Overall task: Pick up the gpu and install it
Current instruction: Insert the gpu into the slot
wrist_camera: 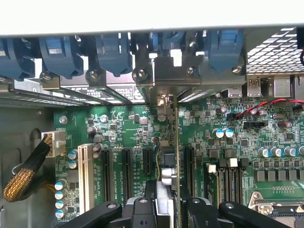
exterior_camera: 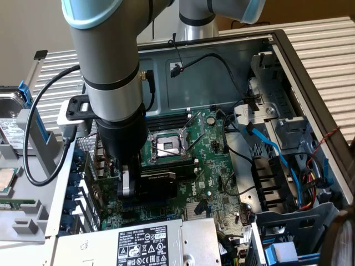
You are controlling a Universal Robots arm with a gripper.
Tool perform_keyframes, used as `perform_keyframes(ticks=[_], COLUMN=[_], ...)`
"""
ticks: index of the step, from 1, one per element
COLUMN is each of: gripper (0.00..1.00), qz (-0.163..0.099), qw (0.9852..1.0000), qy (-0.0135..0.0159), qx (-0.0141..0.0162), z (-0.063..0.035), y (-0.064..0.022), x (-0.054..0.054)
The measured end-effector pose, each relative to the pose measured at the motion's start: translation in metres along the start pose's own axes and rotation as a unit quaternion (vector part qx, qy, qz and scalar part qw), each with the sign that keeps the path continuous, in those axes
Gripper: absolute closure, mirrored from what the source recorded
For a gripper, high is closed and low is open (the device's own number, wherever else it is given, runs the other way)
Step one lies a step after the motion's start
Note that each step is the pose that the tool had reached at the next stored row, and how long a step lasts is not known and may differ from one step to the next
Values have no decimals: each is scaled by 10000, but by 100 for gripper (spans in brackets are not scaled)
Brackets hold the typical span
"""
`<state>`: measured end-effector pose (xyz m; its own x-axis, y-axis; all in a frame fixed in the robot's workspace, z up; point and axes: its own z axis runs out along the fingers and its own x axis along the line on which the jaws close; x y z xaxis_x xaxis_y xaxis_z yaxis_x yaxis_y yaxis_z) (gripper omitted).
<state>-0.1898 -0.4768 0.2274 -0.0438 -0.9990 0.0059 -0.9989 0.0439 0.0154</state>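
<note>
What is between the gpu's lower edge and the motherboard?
In the wrist view the gpu, held edge-on in the pincer, stands over the motherboard; several expansion slots lie beside it there.

Robot arm (exterior_camera: 105, 72) reaching into open computer case (exterior_camera: 299, 72), pincer (exterior_camera: 133, 185) gripping gpu (exterior_camera: 158, 183) over green motherboard (exterior_camera: 213, 166)

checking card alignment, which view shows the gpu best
The wrist view: the gpu stands edge-on between the gripper fingers, lined up over the motherboard slots. The exterior view shows its black heatsink beside the arm.
</note>
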Motion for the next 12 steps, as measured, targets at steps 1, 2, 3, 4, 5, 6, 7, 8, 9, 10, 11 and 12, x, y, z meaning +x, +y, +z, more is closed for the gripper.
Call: perform_keyframes(ticks=[1, 2, 3, 4, 5, 6, 7, 8, 9, 10, 11, 12], gripper=[71, 71, 71, 71, 71, 71, 71, 71, 71, 71, 71, 71], qz=[0, 1, 1, 0, 0, 0, 1, 1, 0, 0, 0, 0], qw=[10000, 10000, 10000, 10000, 10000, 10000, 10000, 10000, 10000, 10000, 10000, 10000], qy=[0, 0, -1, -3, -5, -6, -6, -7, -6, -6, -8, -10], qx=[0, 0, 0, 0, 0, 0, 0, 0, 0, 0, 0, 0], z=[0, 0, 1, 1, 1, 1, 1, 1, 0, 0, 0, 0], y=[0, 0, 0, 0, 0, 0, 0, 0, -1, -1, 0, 0], x=[0, 1, 3, 5, 8, 10, 11, 11, 12, 13, 13, 13])
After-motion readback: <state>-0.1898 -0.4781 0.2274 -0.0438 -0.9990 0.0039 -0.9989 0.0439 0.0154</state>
